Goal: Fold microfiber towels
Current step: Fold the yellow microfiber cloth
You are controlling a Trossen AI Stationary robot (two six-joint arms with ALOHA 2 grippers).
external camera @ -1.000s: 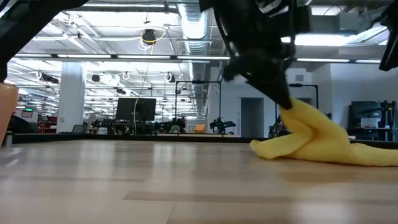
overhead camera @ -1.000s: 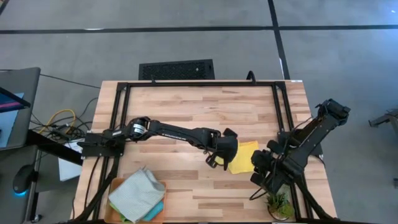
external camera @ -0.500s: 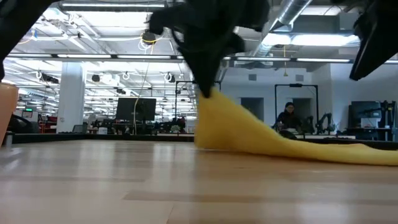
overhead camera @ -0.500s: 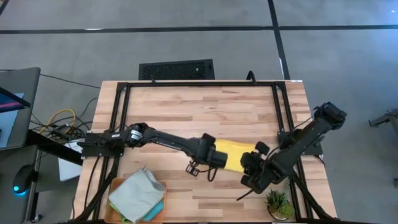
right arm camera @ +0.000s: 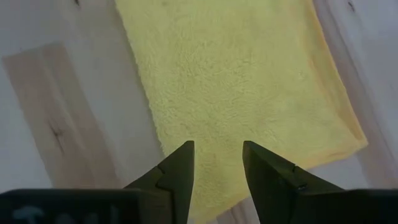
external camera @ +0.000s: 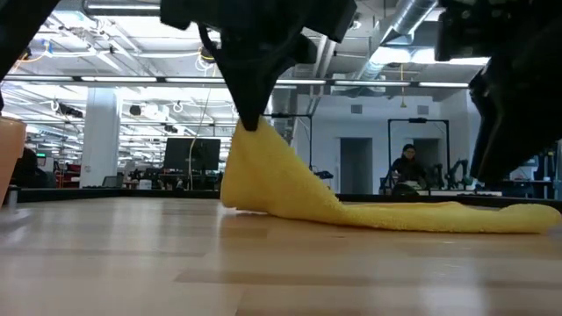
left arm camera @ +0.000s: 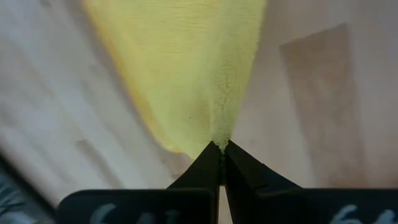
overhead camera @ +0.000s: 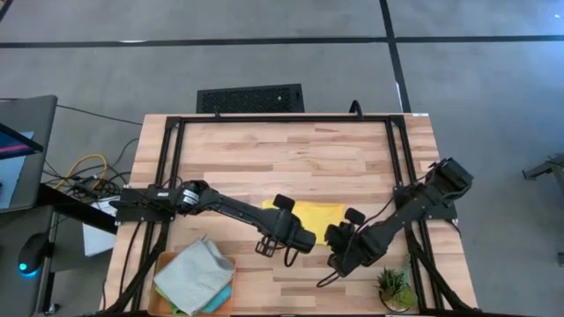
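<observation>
A yellow microfiber towel (overhead camera: 324, 216) lies stretched out in the middle of the table. Its left end is raised in my left gripper (external camera: 250, 123), which is shut on it. My right gripper (right arm camera: 217, 167) hangs open just above the towel's right part (right arm camera: 249, 81) and touches nothing. More microfiber towels are piled on an orange tray (overhead camera: 167, 261) at the near left. A light grey one (overhead camera: 194, 275) lies on top, and a teal one (overhead camera: 220, 299) shows beneath it. My left gripper pinches the yellow towel's left end (left arm camera: 219, 138) between its two fingertips, coming from above and pointing steeply down. That end is lifted into a peak (external camera: 255, 145). From there the cloth slopes down, and its remaining length (external camera: 439, 215) lies flat on the table. One layer or several, I cannot tell.
A small green plant (overhead camera: 394, 287) stands at the near right corner, close to my right arm. A black frame (overhead camera: 282, 119) runs around the wooden tabletop. Bare wood (overhead camera: 291, 158) lies on the far side of the towel.
My left gripper, still shut on the towel, has moved toward the table's left and near edges and tipped to point down. The bunched towel has been drawn out long, its right end staying on the table. My right gripper has come down and leftward over the towel.
</observation>
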